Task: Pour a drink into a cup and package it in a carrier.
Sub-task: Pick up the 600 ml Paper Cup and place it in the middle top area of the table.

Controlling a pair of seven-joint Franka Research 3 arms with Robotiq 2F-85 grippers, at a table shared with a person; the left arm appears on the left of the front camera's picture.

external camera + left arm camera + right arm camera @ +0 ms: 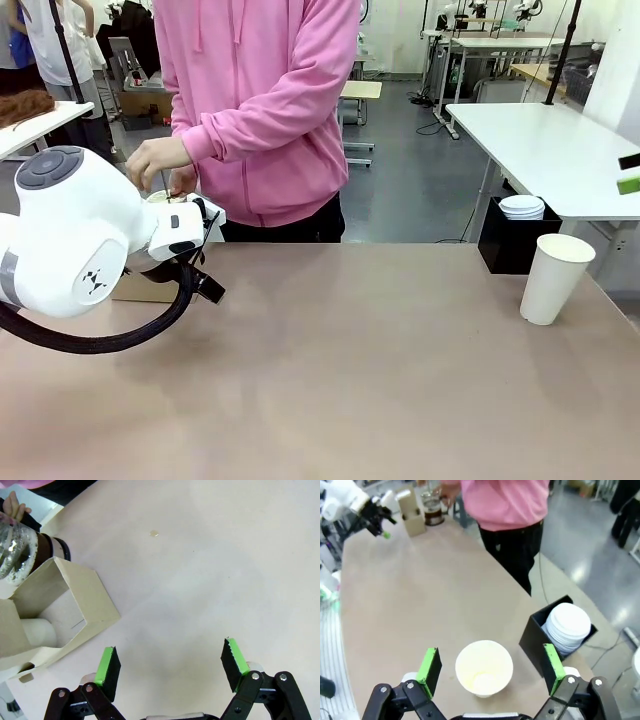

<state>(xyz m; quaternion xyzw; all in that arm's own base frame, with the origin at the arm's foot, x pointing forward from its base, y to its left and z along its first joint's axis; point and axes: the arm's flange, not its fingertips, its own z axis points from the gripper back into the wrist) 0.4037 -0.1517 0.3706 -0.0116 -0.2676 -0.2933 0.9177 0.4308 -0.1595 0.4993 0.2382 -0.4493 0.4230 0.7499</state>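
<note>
Right wrist view: the right gripper (490,663) hangs above the tall white tapered paper cup (484,674), jaws spread wide to either side of its rim and gripping nothing. The cup stands upright near the edge of the beige counter (410,595), open-topped with no lid on it, and its white inside looks empty. Just beside it is a black open box (532,641) holding a stack of round white plastic lids (567,625).

At the other end of the counter, the left wrist view shows the left gripper (171,664) also wide open and empty, over bare counter next to the brown cardboard carrier (85,600). Something pale and rounded shows inside the carrier; what it is cannot be told. Right behind it stands the clear glass press pot (17,555) with the dark brown drink (50,545) in its lower part, and the person's hand (155,158) is at the pot.

By my reading the pour has not begun. The next move would be closing on the cup squarely and gently, since thin paper dents, and bringing cup and pot together.
</note>
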